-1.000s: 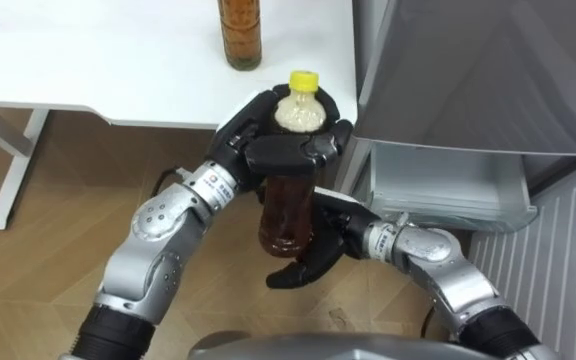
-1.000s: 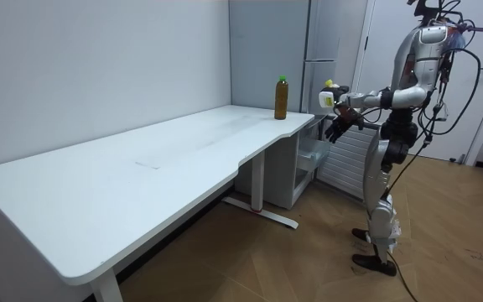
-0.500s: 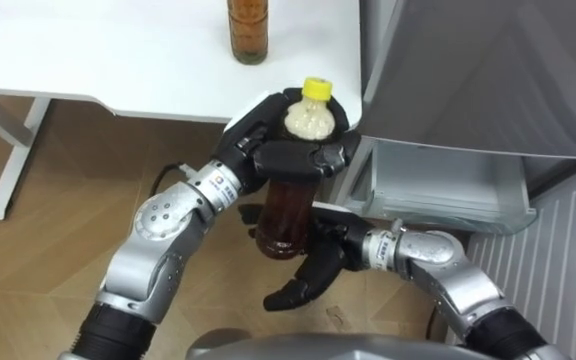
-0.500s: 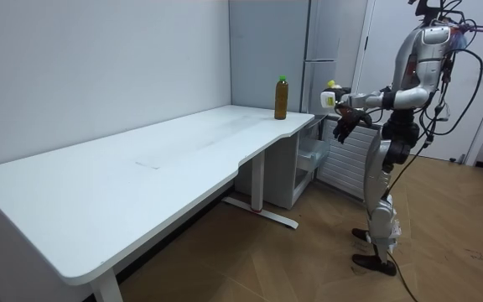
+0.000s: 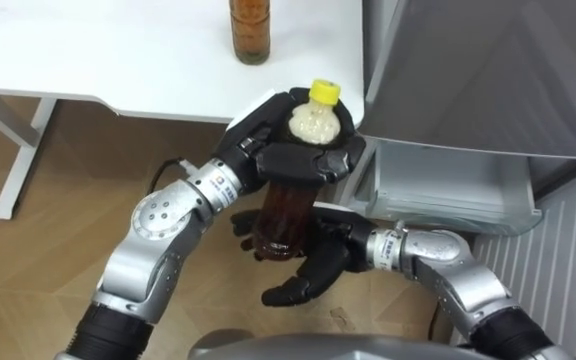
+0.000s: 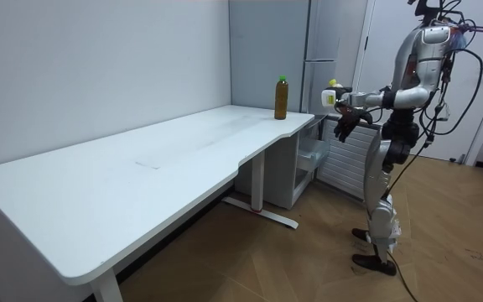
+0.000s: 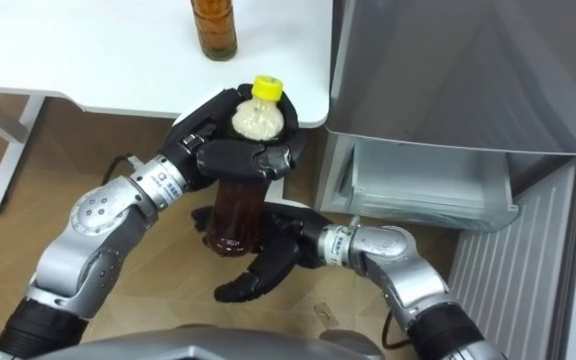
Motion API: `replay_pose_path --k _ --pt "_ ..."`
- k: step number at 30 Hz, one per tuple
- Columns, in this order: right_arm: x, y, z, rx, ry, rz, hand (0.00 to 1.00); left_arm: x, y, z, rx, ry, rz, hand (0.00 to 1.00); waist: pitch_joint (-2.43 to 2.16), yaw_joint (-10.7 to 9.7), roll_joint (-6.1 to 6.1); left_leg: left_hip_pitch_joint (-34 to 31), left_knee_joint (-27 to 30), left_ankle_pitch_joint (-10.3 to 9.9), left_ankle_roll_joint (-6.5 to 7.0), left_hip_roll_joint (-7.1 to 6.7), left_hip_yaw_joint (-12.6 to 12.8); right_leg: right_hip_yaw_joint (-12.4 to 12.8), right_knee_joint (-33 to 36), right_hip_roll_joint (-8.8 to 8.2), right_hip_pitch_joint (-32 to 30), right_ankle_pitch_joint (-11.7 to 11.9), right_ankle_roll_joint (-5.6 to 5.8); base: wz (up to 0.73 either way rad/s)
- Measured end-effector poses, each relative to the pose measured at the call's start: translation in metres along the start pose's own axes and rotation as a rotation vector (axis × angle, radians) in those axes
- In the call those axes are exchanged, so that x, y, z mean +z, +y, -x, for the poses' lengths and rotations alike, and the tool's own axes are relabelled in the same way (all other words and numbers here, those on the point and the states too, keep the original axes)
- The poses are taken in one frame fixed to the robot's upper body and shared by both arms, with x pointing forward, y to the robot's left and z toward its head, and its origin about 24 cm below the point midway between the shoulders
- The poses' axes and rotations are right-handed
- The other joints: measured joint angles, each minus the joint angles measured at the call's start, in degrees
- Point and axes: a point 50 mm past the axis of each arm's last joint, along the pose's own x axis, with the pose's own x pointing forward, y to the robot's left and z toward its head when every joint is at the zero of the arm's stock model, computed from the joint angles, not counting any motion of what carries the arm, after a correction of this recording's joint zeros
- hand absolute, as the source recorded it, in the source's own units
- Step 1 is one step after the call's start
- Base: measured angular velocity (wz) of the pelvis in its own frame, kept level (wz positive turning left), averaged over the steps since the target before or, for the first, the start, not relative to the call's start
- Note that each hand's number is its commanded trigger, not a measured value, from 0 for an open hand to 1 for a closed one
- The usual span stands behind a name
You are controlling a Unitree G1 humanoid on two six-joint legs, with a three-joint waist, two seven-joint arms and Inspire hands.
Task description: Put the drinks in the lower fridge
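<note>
A brown drink bottle with a yellow cap hangs upright in the air at the table's corner, just left of the fridge. My left hand is shut round its neck and shoulder from the side. My right hand is open beneath and behind the bottle's base, fingers spread toward the floor. A second brown bottle stands on the white table. In the room view I stand before the fridge with the held bottle at chest height.
The lower fridge compartment is open to the right of the bottle, with a pale bin or shelf showing. The grey upper door overhangs it. Wooden floor lies below, and a white table leg is at the left.
The bottle in my left hand has shifted slightly right, toward the fridge. My right hand has risen slightly and its fingers are still spread out.
</note>
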Motion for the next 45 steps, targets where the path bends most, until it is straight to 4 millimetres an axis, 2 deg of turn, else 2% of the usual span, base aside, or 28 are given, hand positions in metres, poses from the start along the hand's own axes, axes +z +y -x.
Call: replay_pose_path --k 3,9,16,21,22,23,24,27,34,39,45 --pt "0.001 -0.001 0.001 -0.001 -0.022 -0.020 1.00 0.000 -0.001 -0.001 -0.006 -0.005 0.003 1.00 -0.14 0.03 0.26 0.11 -0.01 0.00 0.00 0.00 -0.16 0.03 0.08 0.00 0.10 0.01 -0.01 0.00" --pt "0.000 0.001 0.002 -0.003 -0.063 -0.088 1.00 0.002 -0.005 -0.003 -0.035 -0.030 0.002 1.00 -0.10 0.04 0.39 0.11 -0.44 -0.01 0.01 0.01 0.02 0.05 0.08 0.05 0.10 0.02 -0.01 0.00" --pt "-0.005 0.005 0.001 -0.002 -0.089 -0.163 1.00 0.003 -0.006 -0.003 -0.034 -0.041 -0.005 1.00 0.32 0.02 0.46 0.07 -0.83 0.00 0.01 0.06 0.14 0.07 -0.27 0.14 0.00 0.01 -0.01 0.00" --pt "-0.012 0.010 0.002 -0.019 -0.129 -0.256 1.00 0.004 -0.007 -0.004 -0.035 -0.052 0.002 1.00 0.35 0.15 0.52 0.08 -0.77 0.00 0.01 0.03 0.23 0.00 -0.57 0.09 0.05 0.02 0.02 0.00" --pt "-0.013 0.011 0.002 -0.021 -0.135 -0.269 0.83 0.004 -0.007 -0.005 -0.035 -0.054 0.004 1.00 0.41 0.12 0.62 0.13 -0.60 0.00 0.01 0.01 0.17 -0.01 -0.87 0.09 0.29 0.08 0.08 0.00" --pt "-0.014 0.012 0.002 -0.022 -0.142 -0.282 0.29 0.004 -0.008 -0.005 -0.036 -0.055 0.005 1.00 0.54 0.14 0.82 0.19 -0.44 0.00 0.01 0.00 0.19 -0.02 -1.17 0.10 0.60 0.14 0.12 0.00" --pt "-0.015 0.012 0.003 -0.023 -0.145 -0.290 0.00 0.004 -0.008 -0.005 -0.036 -0.057 0.006 1.00 0.64 0.13 0.98 0.28 -0.41 0.00 0.01 0.00 0.19 -0.04 -1.21 0.10 0.76 0.15 0.13 0.00" --pt "-0.016 0.013 0.003 -0.027 -0.153 -0.307 0.00 0.005 -0.008 -0.005 -0.037 -0.058 0.007 1.00 0.91 0.09 1.63 0.44 -0.51 0.00 0.01 -0.03 0.19 -0.07 -1.21 0.10 0.81 0.14 0.14 0.00" --pt "-0.014 0.014 0.003 -0.022 -0.227 -0.398 0.00 0.004 -0.009 -0.005 -0.042 -0.058 0.005 1.00 0.70 0.11 1.70 0.21 -0.66 -0.01 0.02 0.01 0.18 -0.15 -1.11 0.17 0.78 0.16 0.12 0.00" --pt "-0.014 0.014 0.003 -0.022 -0.228 -0.398 0.00 0.004 -0.008 -0.005 -0.039 -0.057 0.002 1.00 0.44 0.12 1.61 0.42 -0.63 -0.01 0.02 0.01 0.09 -0.13 -1.07 0.17 0.70 0.16 0.11 0.00" --pt "-0.013 0.014 0.003 -0.023 -0.232 -0.399 0.00 0.004 -0.008 -0.005 -0.038 -0.056 0.002 1.00 0.40 0.22 1.54 0.53 -0.21 0.00 0.02 0.00 0.11 -0.03 -1.00 0.11 0.85 0.18 0.10 0.00"
